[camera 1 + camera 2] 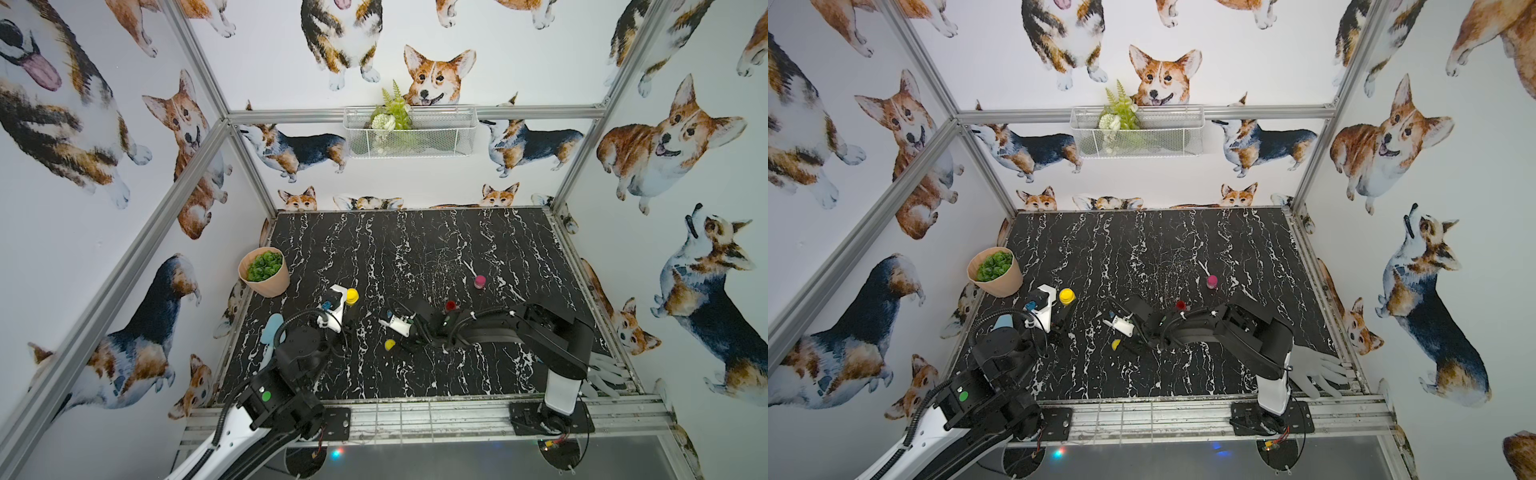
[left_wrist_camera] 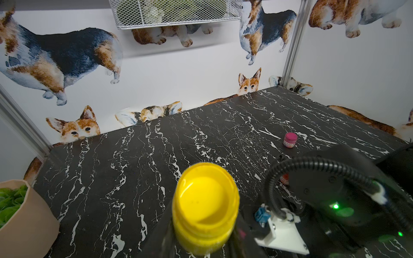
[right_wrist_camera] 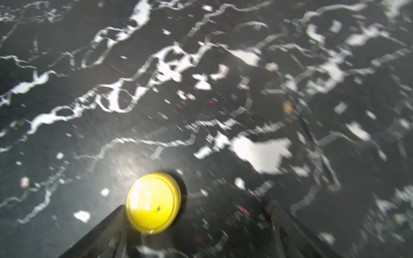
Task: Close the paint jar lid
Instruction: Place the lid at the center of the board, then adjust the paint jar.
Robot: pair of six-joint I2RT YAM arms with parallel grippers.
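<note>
A small yellow paint jar (image 2: 205,207) stands open-mouthed and upright, with my left gripper (image 2: 203,241) shut on its body; both top views show it left of the table's middle (image 1: 352,296) (image 1: 1067,296). Its yellow lid (image 3: 153,202) lies flat on the black marble table (image 1: 415,249), nearer the front (image 1: 390,345) (image 1: 1116,344). My right gripper (image 3: 196,232) hangs open low over the table. The lid sits just ahead of one of the fingers (image 3: 100,230), off to one side of the gap. Nothing is between the jaws.
A closed pink jar (image 1: 479,281) stands right of the middle. A red jar (image 1: 450,306) stands behind the right arm. A potted plant (image 1: 264,272) and a pale blue object (image 1: 272,328) are on the left. A grey glove (image 1: 1316,370) lies at the front right corner.
</note>
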